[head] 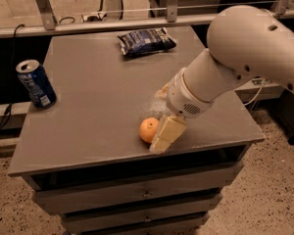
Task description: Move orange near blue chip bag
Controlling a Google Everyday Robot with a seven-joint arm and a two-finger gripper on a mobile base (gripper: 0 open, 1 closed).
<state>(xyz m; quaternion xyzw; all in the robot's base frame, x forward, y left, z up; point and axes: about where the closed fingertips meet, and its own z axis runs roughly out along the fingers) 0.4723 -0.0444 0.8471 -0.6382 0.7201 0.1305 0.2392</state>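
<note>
The orange [148, 129] sits on the grey cabinet top [98, 92] near the front edge. The blue chip bag [145, 40] lies flat at the far edge, well behind the orange. My gripper [165, 134] hangs from the white arm just right of the orange, its pale finger close against the fruit's right side. The arm covers the table's right part.
A blue soda can [35, 82] with a silver top stands at the left edge. Drawers [137, 195] run below the top. A metal rail [112, 23] and glass stand behind the cabinet. Speckled floor lies to the right.
</note>
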